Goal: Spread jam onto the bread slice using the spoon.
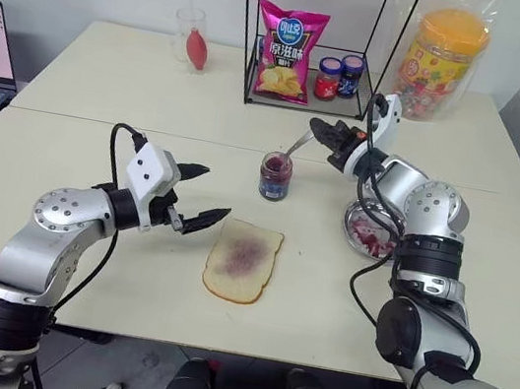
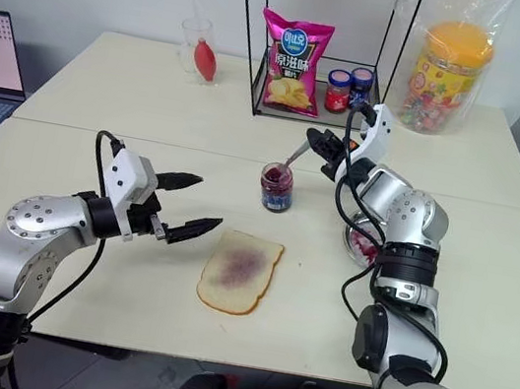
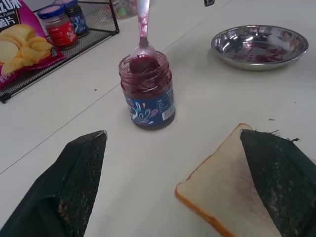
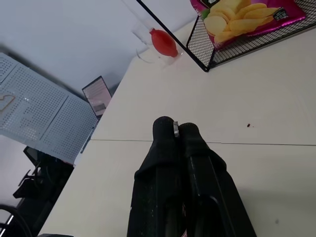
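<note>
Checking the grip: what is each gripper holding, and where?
Right gripper pinches the spoon by its handle end; left gripper holds nothing.

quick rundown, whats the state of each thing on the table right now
jam jar: open, nearly full, spoon bowl in its mouth
spoon: held by the right gripper, bowl in the jam
bread slice: flat, purple stain in the middle
left gripper: open, empty
metal dish: upright, smeared red
two capped jars: closed

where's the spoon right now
The spoon is near the table's middle, its bowl dipped into the open jam jar, its handle clamped in the right pincer, just in front of the wire rack.
</note>
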